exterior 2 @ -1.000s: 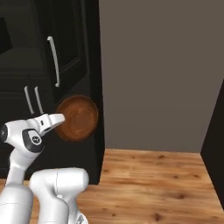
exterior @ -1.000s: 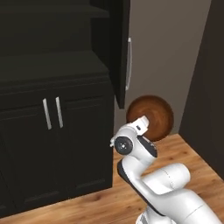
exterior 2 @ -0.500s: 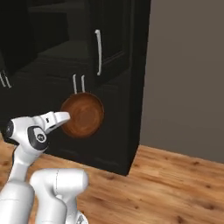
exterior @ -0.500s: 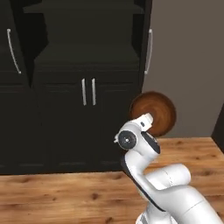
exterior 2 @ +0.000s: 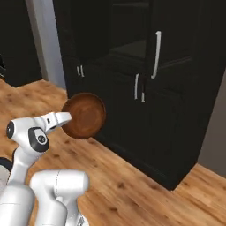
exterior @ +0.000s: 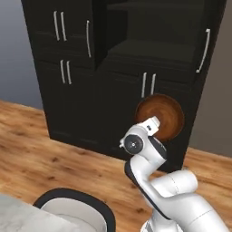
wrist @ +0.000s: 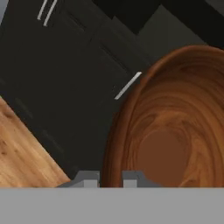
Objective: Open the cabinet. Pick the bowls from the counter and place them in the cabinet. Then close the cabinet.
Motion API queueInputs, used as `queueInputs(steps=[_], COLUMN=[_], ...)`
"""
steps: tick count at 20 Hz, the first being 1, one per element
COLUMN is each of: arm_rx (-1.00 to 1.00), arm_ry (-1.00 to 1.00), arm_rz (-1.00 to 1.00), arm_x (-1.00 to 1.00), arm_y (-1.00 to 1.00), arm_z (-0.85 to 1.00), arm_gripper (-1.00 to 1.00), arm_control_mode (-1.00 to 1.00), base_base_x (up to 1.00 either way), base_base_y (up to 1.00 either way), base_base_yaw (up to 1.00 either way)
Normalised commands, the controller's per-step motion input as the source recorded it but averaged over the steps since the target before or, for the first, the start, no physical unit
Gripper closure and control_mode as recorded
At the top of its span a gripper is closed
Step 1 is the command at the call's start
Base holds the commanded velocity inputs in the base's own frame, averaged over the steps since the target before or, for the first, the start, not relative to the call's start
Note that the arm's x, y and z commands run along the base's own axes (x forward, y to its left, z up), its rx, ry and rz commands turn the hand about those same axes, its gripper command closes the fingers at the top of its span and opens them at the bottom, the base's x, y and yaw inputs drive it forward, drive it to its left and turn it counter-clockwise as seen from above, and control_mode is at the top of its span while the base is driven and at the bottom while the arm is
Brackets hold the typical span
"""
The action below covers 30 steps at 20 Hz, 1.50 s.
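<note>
- The end effector (wrist: 109,177) is clamped tight on the rim of the reddish-brown wooden bowl (exterior: 160,117), one finger (wrist: 87,178) outside the wall and the other inside.
- The bowl is held up in the air on its edge, its hollow turned towards the arm, in front of the lower doors (exterior: 136,113) of the black unit.
- The tall black cabinet (exterior: 149,41) stands open; its left door (exterior: 93,34) and right door (exterior: 206,47) are swung out, each with a slim white bar handle (exterior 2: 156,54).
- Inside, a dark shelf (exterior: 149,50) shows above the bowl.
- From the right side, the bowl (exterior 2: 84,115) hangs over the wooden floor (exterior 2: 132,185), just short of the cabinet front.
</note>
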Motion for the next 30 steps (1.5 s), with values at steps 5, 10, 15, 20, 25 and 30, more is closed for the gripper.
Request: queueInputs(steps=[5, 10, 15, 20, 25, 30], arm_rx=[0.0, 0.0, 0.0, 0.0, 0.0, 0.0], arm_ry=[0.0, 0.0, 0.0, 0.0, 0.0, 0.0], arm_rz=[0.0, 0.0, 0.0, 0.0, 0.0, 0.0], arm_x=[0.0, 0.0, 0.0, 0.0, 0.0, 0.0], arm_y=[0.0, 0.0, 0.0, 0.0, 0.0, 0.0], arm_z=[0.0, 0.0, 0.0, 0.0, 0.0, 0.0], arm_gripper=[1.0, 1.0, 1.0, 1.0, 1.0, 1.0], arm_control_mode=[1.0, 1.0, 1.0, 1.0, 1.0, 1.0], base_base_x=[0.16, 0.55, 0.62, 0.87, 1.0, 0.95], base_base_y=[-0.32, -0.59, -0.7, -0.07, 0.72, 0.37], base_base_yaw=[0.69, 0.54, 0.45, 0.26, 0.09, 0.05])
